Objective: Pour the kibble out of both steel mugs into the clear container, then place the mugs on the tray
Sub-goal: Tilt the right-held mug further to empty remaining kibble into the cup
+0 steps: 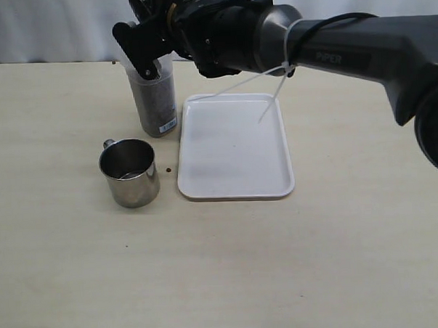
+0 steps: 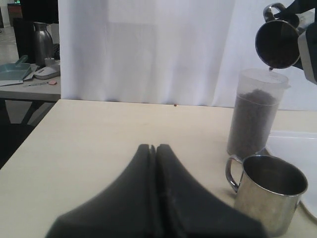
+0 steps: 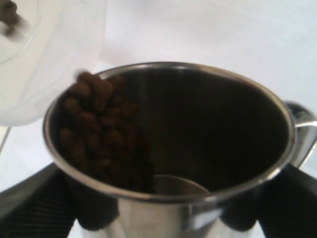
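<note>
My right gripper (image 1: pixel 145 47) is shut on a steel mug (image 2: pixel 277 42) and holds it tipped over the mouth of the clear container (image 1: pixel 157 101). In the right wrist view, kibble (image 3: pixel 99 129) slides along the mug's lower side toward the container rim (image 3: pixel 44 59), with my right gripper (image 3: pixel 168 213) clamped on the mug wall. The container (image 2: pixel 253 119) is mostly full of kibble. A second steel mug (image 1: pixel 130 171) stands upright and empty on the table, left of the white tray (image 1: pixel 235 189). My left gripper (image 2: pixel 155 147) is shut on nothing, well above the table near that mug (image 2: pixel 270 191).
A stray pellet (image 1: pixel 167 169) lies between the standing mug and the tray. White cable-tie tails (image 1: pixel 270 96) hang from the right arm above the tray. A white curtain backs the table's far edge.
</note>
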`<state>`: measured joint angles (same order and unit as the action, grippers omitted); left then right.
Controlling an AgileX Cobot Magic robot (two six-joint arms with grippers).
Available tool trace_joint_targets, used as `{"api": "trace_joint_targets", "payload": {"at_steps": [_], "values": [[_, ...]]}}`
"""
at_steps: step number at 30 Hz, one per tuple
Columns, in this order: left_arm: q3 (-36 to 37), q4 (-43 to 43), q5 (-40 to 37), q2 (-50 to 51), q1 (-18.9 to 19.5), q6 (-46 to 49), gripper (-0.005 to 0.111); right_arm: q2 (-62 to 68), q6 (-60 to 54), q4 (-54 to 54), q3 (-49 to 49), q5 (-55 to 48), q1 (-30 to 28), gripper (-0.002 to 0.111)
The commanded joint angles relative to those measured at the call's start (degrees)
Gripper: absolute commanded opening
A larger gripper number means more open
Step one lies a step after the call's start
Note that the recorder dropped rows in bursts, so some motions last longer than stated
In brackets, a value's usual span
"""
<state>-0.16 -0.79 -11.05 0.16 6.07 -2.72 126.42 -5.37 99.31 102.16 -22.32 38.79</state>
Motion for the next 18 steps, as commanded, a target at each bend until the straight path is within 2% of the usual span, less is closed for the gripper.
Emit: {"api": "trace_joint_targets", "payload": {"at_steps": [1, 18], "values": [[0.16, -0.05, 0.16, -0.16, -0.22, -0.05, 0.0, -0.46, -1.51, 0.64, 0.47, -0.59, 0.01, 0.005], [0.16, -0.05, 0.16, -0.16, -0.22, -0.05, 0.0, -0.46, -1.69, 0.64, 0.47, -0.86, 0.01, 0.005]]}}
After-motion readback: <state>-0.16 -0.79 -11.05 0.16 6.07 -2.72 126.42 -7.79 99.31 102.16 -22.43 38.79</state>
